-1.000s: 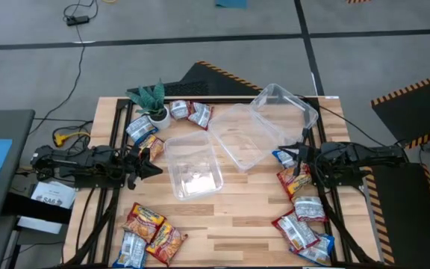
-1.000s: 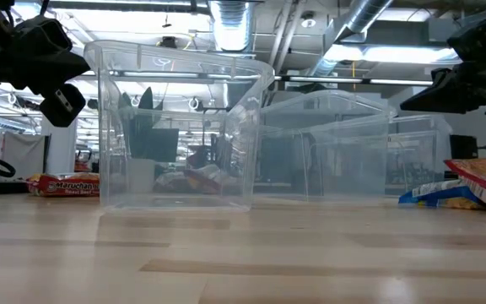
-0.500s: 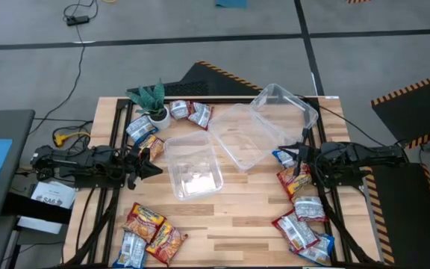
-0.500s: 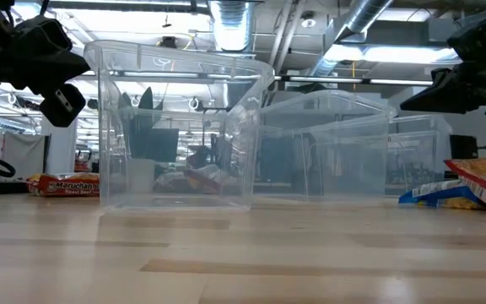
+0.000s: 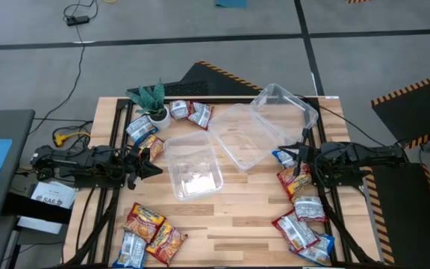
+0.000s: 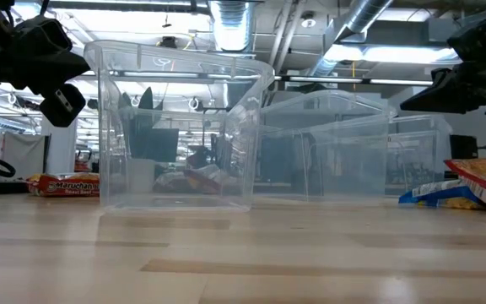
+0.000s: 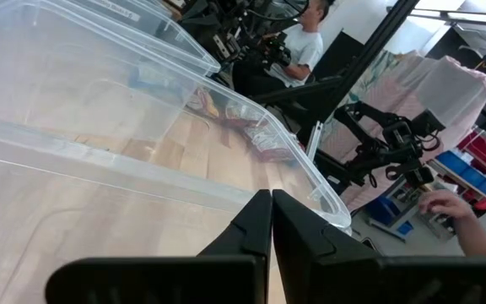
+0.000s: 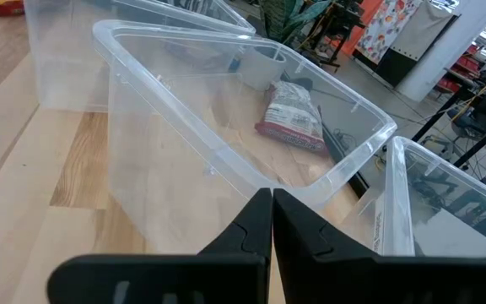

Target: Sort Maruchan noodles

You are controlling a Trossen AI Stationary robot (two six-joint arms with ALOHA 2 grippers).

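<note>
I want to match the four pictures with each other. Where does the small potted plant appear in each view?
High view: potted plant near the far-left corner of the table.
Low view: probably the dark leaves seen through the nearest clear tub; not certain.
Left wrist view: not in it.
Right wrist view: leaves at the upper edge, beyond the tubs.
Shared landmark: the red-and-silver packet beside it, also in the right wrist view.

Three tubs [image 5: 192, 168] mid-table, noodle packets [image 5: 149, 232] in clusters left and right of them
</note>
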